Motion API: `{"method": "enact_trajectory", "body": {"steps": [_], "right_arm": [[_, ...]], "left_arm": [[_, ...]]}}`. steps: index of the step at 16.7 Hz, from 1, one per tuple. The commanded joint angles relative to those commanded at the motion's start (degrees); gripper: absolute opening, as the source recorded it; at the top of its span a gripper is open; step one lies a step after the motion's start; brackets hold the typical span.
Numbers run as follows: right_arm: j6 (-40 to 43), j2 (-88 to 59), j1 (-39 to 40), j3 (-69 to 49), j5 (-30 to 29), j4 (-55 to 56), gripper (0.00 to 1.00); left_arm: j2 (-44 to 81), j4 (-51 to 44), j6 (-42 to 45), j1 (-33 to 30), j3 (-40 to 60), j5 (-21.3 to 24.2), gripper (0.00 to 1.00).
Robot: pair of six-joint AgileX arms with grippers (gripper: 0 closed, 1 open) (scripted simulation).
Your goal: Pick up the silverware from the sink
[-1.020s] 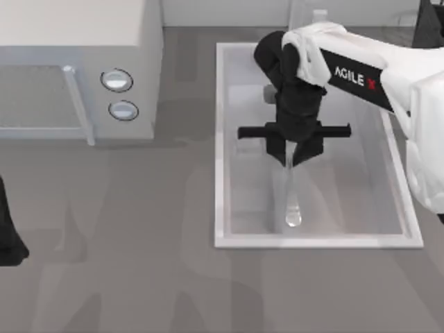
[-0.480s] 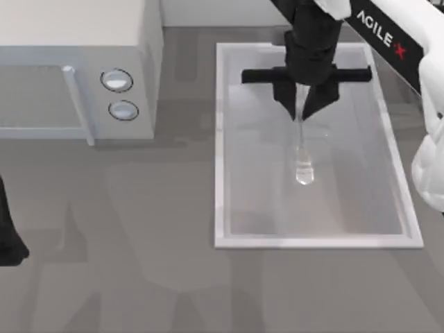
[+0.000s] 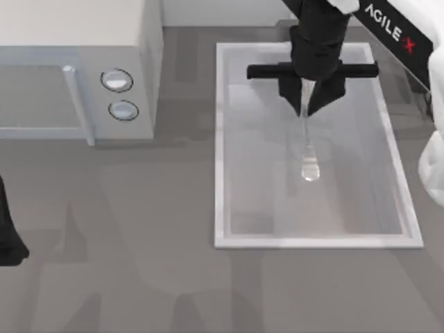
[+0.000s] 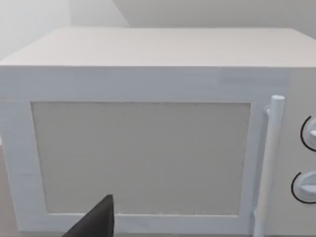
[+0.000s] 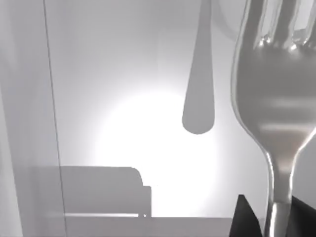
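My right gripper (image 3: 305, 105) hangs over the far half of the sink (image 3: 220, 139) and is shut on the silverware, a shiny fork (image 3: 309, 166). The fork is clear of the basin floor, and its free end points toward the sink's near end. In the right wrist view the fork (image 5: 274, 103) fills the right side, tines spread, with its neck running down into my right gripper (image 5: 274, 221). The fork's shadow falls on the pale sink floor (image 5: 123, 148). My left gripper (image 3: 7, 239) is parked at the table's left edge.
A white microwave (image 3: 76, 41) with two round knobs (image 3: 116, 80) stands at the back left; the left wrist view faces its door (image 4: 140, 158) and handle (image 4: 269, 163). Bare grey tabletop (image 3: 139, 263) lies in front of the microwave and sink.
The right gripper has lifted the fork off the sink floor and carried it toward the sink's far end, then drifted slightly right. The left arm has not moved.
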State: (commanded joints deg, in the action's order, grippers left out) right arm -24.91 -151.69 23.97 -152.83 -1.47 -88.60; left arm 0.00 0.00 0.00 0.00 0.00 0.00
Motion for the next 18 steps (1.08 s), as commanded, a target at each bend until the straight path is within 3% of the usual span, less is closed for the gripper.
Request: {"method": "enact_trajectory", "body": {"steps": [5,14,18], "right_arm": [[5.86,13.05,-5.79,15.10,0.32,2.51,0.00],[21.23,48.23,-20.97,61.46,1.18,9.01,0.00],[25.77,57.85,-25.46,71.55,1.43,10.90,0.00]], "left_arm": [[0.00,0.00,0.00,0.00,0.00,0.00,1.00],[0.00,0.00,0.00,0.00,0.00,0.00,1.00],[0.00,0.00,0.00,0.00,0.00,0.00,1.00]]}}
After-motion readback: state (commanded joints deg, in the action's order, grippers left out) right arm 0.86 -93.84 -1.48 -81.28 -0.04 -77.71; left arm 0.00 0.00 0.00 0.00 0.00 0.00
